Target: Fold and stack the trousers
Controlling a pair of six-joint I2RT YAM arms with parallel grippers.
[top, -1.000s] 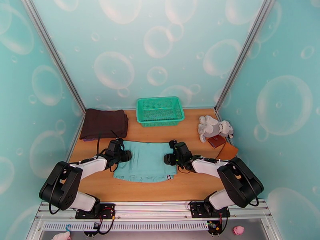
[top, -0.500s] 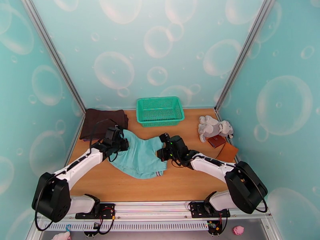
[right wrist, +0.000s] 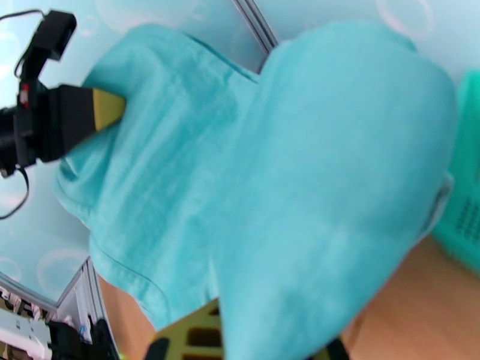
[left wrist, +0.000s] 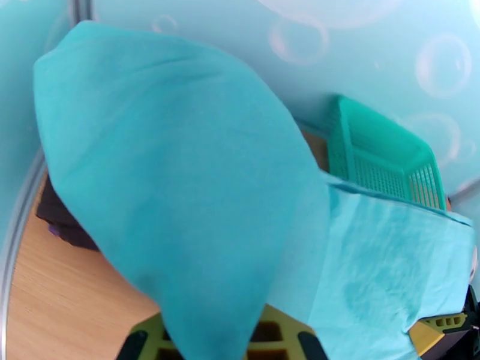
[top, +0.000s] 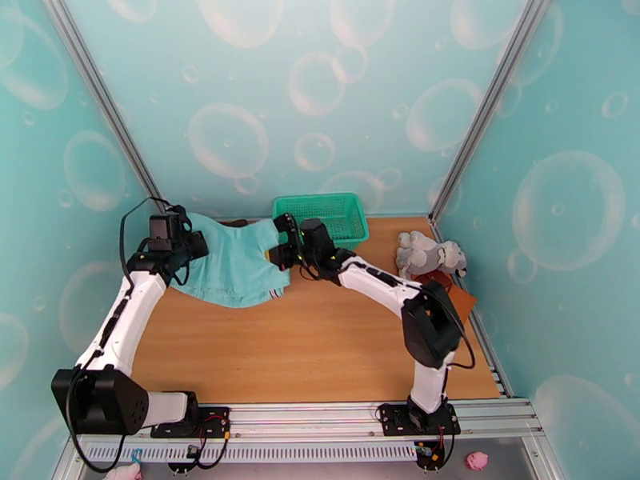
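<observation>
Wooden counter (top: 320, 346): the trousers (top: 232, 270), lifted off its middle, now hang over the far-left corner, long axis left-to-right, stretched between left claw (top: 194, 246) and right claw (top: 278, 254), each pinching an end.

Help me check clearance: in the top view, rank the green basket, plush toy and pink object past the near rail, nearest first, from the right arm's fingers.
From the right fingers, shut on the trousers:
1. Green basket, just behind and right.
2. Plush toy, table's right edge.
3. Pink object, off the table, near right.
</observation>
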